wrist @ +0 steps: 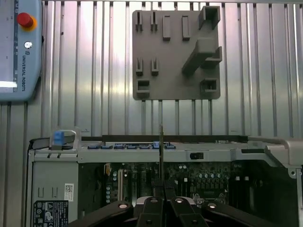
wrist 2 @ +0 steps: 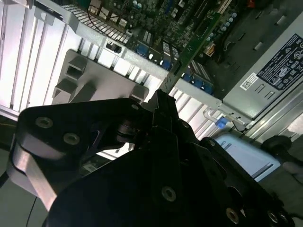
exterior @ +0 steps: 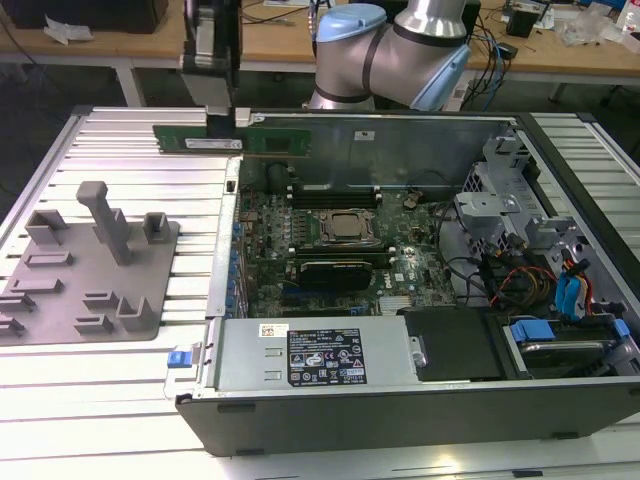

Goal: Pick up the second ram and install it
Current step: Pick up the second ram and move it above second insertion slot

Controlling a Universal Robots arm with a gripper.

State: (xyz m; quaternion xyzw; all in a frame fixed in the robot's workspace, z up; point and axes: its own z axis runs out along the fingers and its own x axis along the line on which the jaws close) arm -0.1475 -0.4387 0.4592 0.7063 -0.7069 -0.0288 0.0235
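The second ram [exterior: 275, 142] is a long green stick. It hangs level in the air above the back left corner of the open computer case [exterior: 400, 400]. My gripper [exterior: 222, 118] is shut on its middle from above. In the first wrist view the ram [wrist: 161, 146] shows edge-on as a thin line rising from the gripper [wrist: 161, 189], over the case wall. In the second wrist view the ram [wrist 2: 199, 42] runs out from the gripper [wrist 2: 161, 101] toward the motherboard. The memory slots [exterior: 330, 195] lie behind and in front of the CPU socket [exterior: 347, 228].
A grey fixture tray [exterior: 90, 270] with posts lies on the ribbed table at the exterior view's left and also appears in the first wrist view [wrist: 175, 52]. Drive cages and cables [exterior: 510, 230] crowd the case's right side. The power supply [exterior: 310, 355] sits in front. A teach pendant [wrist: 19, 47] lies nearby.
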